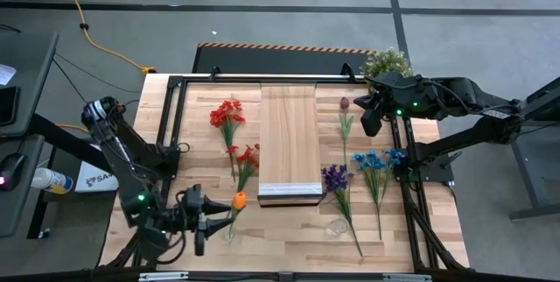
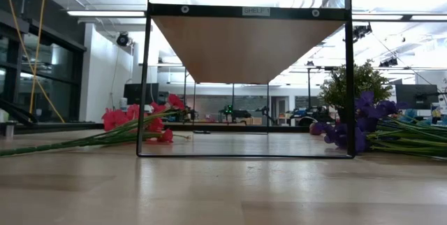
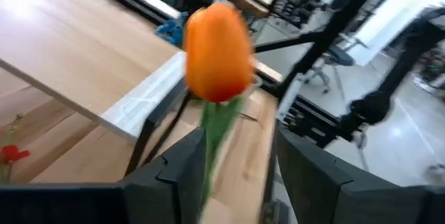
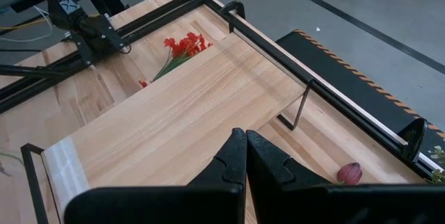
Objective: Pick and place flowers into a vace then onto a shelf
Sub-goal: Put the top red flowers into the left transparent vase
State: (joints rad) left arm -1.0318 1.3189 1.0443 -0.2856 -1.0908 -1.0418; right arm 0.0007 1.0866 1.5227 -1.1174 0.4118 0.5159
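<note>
The left gripper [image 1: 210,207] is well above the bench [image 1: 289,238], by the near left corner of the shelf [image 1: 289,142]. Its jaws are spread apart. The green stem of the orange flower [image 3: 217,43] runs between them, with a gap on each side, and the round orange head sticks out past the tips. I cannot tell if a jaw touches the stem. From above, the orange head [image 1: 239,200] is just left of the shelf's pale front edge, and its stem points down toward the near edge of the bench.

The right gripper [image 4: 245,156] is up over the bench, to the right of the far part of the shelf. Its jaws are pressed together with nothing in them. A dark maroon bud [image 4: 349,174] lies on the bench just right of the shelf, below this gripper.

The shelf top is bare wood. The shelf stands on a thin black frame [image 2: 244,78].

Left of the shelf lie two bunches of red flowers [image 1: 227,116]. Right of the shelf lie purple flowers [image 1: 334,177] and blue flowers [image 1: 374,161]. A bushy plant [image 1: 385,61] stands at the far right corner of the bench.
</note>
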